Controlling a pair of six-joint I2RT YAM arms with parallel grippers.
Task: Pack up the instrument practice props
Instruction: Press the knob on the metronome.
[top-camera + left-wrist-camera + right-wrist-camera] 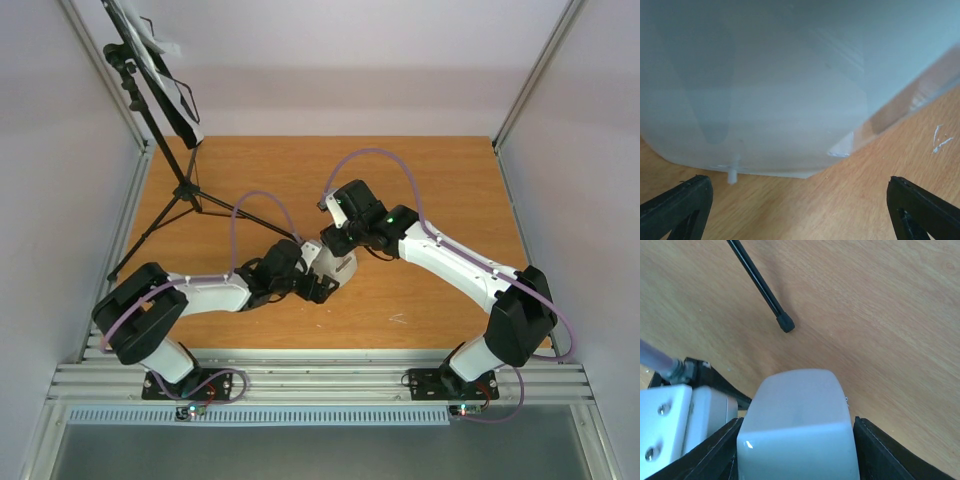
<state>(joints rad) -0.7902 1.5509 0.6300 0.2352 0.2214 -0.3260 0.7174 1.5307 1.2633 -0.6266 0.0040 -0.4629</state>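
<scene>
Starting at the near edge: both arms reach inward and meet at the middle of the table (450, 180). We find the metronome (343, 267) there, standing on the wood between the two wrists.

Left gripper (797, 182): fingers (675, 207) spread wide and low over the wood, the metronome's pale, cloudy wall just ahead of them, not between them.

Right gripper (797, 422): reaches in from the far side, fingers (880, 452) part open, one at either flank of the metronome.

We cannot see through the cover to what sits beneath; it reads as one milky shell.

Just beyond, one rubber-tipped leg (786, 324) rests on the wood near the metronome, apart from it.

Farthest, at the back-left corner, the music stand (168, 95) is upright on its tripod, with white sheet-music pages (161, 44) on its desk.
</scene>
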